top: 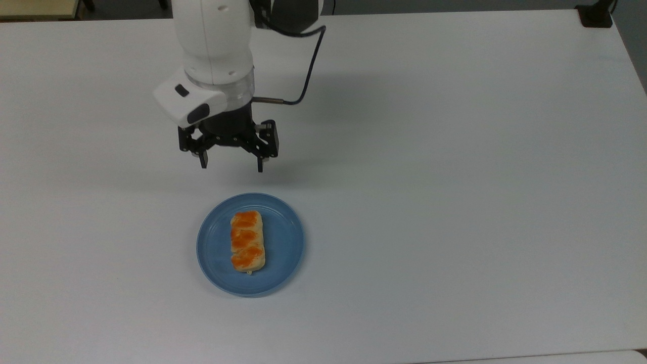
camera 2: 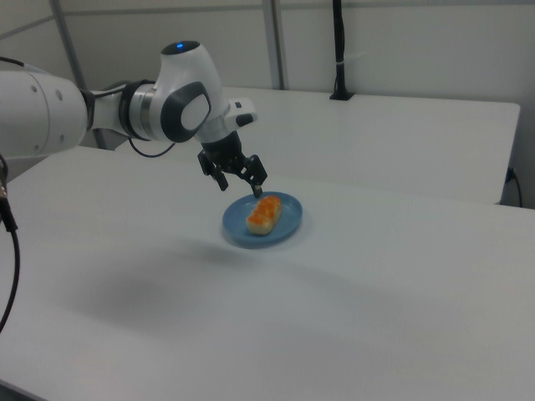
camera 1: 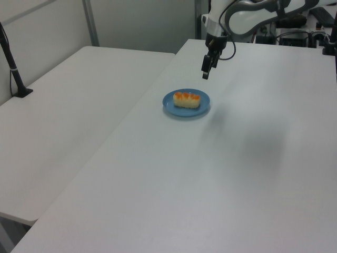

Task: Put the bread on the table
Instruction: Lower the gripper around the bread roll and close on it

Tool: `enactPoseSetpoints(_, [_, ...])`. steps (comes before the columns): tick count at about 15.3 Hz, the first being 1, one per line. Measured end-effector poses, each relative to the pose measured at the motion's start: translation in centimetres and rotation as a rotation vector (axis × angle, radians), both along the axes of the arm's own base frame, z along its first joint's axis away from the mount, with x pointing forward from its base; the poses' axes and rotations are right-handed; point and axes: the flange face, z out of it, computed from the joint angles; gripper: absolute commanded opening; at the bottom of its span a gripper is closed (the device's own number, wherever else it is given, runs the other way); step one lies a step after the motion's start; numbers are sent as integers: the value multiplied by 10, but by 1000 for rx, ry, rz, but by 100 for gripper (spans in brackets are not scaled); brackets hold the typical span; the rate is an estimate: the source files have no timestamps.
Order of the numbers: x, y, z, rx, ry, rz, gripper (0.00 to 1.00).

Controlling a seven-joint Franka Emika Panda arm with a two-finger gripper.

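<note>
Currently hand point(top: 231, 167) hovering above table point(top: 455, 202), fingers spread apart, gripping nothing, near blue plate point(top: 283, 242); bread point(top: 247, 240) lying lengthwise on plate, likely awaiting pickup from above.

Bare table point(top: 455, 202) around plate point(top: 283, 253)

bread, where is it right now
The bread lies on the blue plate, left of centre in the top view, on the table. The open gripper hangs above the table just beyond the plate.
</note>
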Motion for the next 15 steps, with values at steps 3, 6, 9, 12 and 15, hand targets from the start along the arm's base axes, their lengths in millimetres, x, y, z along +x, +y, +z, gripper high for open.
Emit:
enactPoseSetpoints(3, [14, 12, -19, -2, -42, -36, 100])
enactPoseSetpoints(6, [26, 19, -45, -50, -83, -85, 100])
enactPoseSetpoints(9, [34, 21, -72, -70, -104, -112, 100])
enactPoseSetpoints(12, [40, 24, -85, -58, -123, -140, 100])
enactPoseSetpoints(15, [49, 28, -94, -44, -139, -181, 98])
